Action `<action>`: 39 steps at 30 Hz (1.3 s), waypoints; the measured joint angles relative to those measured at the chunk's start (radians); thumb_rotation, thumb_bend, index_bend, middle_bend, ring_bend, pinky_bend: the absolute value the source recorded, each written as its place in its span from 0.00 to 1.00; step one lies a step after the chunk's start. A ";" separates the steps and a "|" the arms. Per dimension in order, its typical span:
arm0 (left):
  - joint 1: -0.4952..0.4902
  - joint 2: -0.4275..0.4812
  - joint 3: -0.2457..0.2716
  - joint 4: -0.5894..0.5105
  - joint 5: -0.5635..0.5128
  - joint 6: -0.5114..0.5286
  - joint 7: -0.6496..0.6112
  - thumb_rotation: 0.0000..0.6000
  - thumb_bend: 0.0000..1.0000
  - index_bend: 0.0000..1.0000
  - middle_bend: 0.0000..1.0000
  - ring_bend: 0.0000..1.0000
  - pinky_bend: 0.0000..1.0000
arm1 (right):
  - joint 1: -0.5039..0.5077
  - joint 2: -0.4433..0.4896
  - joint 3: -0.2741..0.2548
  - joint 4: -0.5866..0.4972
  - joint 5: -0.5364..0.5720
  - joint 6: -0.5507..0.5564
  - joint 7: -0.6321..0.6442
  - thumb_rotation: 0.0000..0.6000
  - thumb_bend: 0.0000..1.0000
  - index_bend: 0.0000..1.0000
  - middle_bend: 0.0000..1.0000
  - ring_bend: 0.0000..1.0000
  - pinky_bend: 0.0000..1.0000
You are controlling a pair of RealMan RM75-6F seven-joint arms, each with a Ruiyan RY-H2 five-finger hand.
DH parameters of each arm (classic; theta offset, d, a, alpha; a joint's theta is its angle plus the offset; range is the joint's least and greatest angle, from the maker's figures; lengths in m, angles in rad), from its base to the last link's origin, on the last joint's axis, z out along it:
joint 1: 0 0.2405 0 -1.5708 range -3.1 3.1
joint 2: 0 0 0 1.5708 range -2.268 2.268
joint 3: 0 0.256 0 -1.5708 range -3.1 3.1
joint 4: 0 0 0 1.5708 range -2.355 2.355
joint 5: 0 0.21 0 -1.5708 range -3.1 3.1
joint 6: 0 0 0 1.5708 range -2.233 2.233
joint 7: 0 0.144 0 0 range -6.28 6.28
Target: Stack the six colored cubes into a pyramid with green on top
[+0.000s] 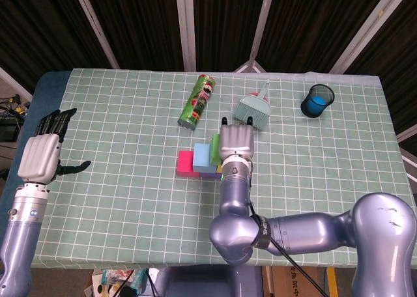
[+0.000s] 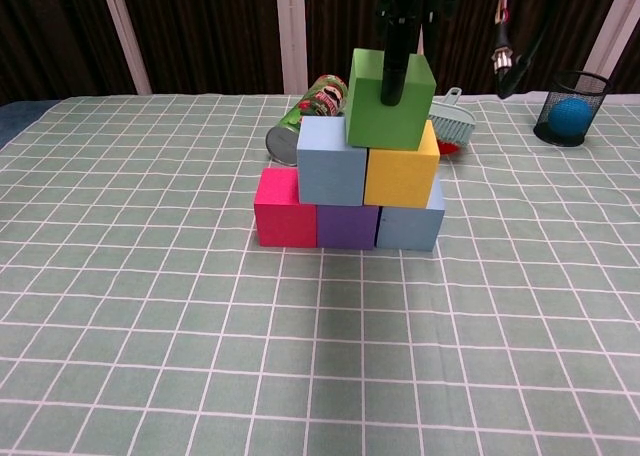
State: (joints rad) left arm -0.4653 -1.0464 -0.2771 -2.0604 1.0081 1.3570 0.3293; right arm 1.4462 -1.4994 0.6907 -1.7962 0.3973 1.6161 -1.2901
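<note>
evenly lit from overhead, bright on the worktop point(image 1: 130, 173), dark behind. soft, short shadows under the cube stack point(image 2: 345, 181) in the chest view. both views sharp, no glare; mild bending of straight lines toward the head view's edges.

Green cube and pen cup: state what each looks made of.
Green cube: likely foam or painted wood; matte, uniform faces with no gloss. Pen cup: black wire mesh, probably metal; a blue ball shows through its wall.
</note>
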 measured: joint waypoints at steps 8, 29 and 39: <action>0.000 0.000 0.000 -0.002 -0.001 0.001 -0.001 1.00 0.12 0.00 0.07 0.02 0.05 | 0.009 -0.008 0.010 -0.003 -0.012 0.023 -0.009 1.00 0.26 0.11 0.49 0.29 0.01; -0.001 0.008 -0.004 -0.005 -0.014 -0.005 -0.014 1.00 0.12 0.00 0.07 0.02 0.05 | 0.025 -0.053 0.025 0.009 -0.016 0.086 -0.038 1.00 0.26 0.11 0.49 0.29 0.01; -0.003 0.008 -0.004 -0.005 -0.018 -0.006 -0.013 1.00 0.12 0.00 0.07 0.02 0.05 | 0.020 -0.064 0.033 0.015 -0.030 0.091 -0.047 1.00 0.26 0.11 0.49 0.29 0.01</action>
State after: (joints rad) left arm -0.4683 -1.0384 -0.2807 -2.0658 0.9903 1.3512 0.3164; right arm 1.4659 -1.5635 0.7241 -1.7814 0.3677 1.7076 -1.3375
